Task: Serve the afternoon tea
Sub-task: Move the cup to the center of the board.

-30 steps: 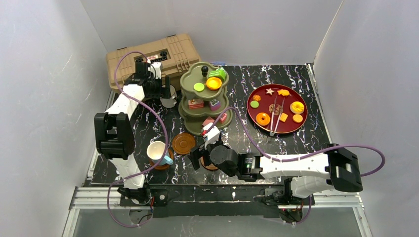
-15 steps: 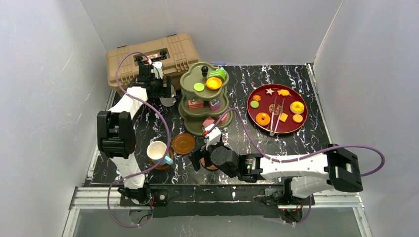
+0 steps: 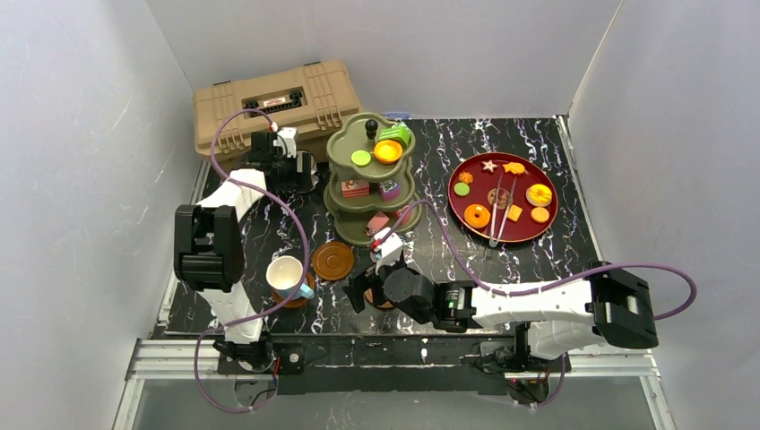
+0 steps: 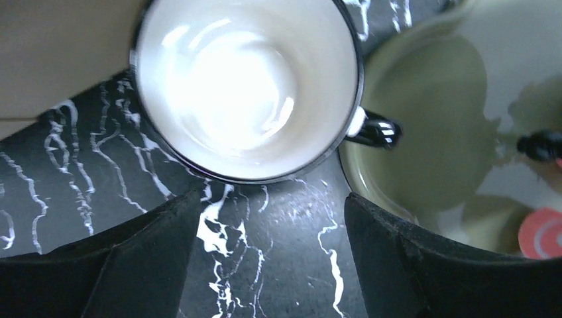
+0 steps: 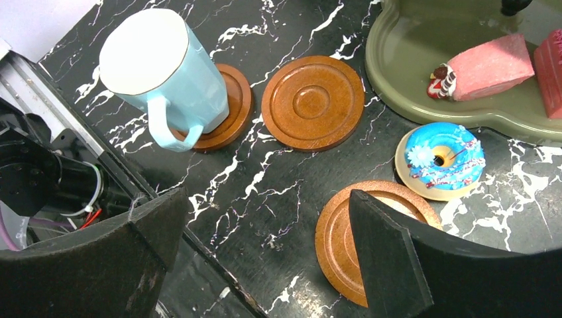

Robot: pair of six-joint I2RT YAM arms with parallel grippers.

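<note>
The left wrist view looks down into a white mug (image 4: pixel 245 86) with a dark rim and a black handle (image 4: pixel 374 129). It stands upright on the marble table beside the olive-green tiered stand (image 3: pixel 369 175). My left gripper (image 4: pixel 272 202) hangs open just short of the mug, and nothing sits between its fingers. A light-blue mug (image 5: pixel 166 73) stands on a brown saucer (image 5: pixel 235 99). An empty saucer (image 5: pixel 313 103) lies next to it. My right gripper (image 5: pixel 265 199) is open low over the table's near edge, one finger over a third saucer (image 5: pixel 338 238). A blue donut (image 5: pixel 441 159) lies by the stand's base.
A tan toolbox (image 3: pixel 273 98) stands at the back left, behind my left arm. A red tray (image 3: pixel 468 170) with several small cakes and metal tongs (image 3: pixel 496 215) is at the right. Pink cake pieces (image 5: pixel 487 66) rest on the stand's bottom tier. White walls close in both sides.
My left gripper has come down a little toward the white mug, and its jaws have narrowed a little. The right gripper has barely shifted.
</note>
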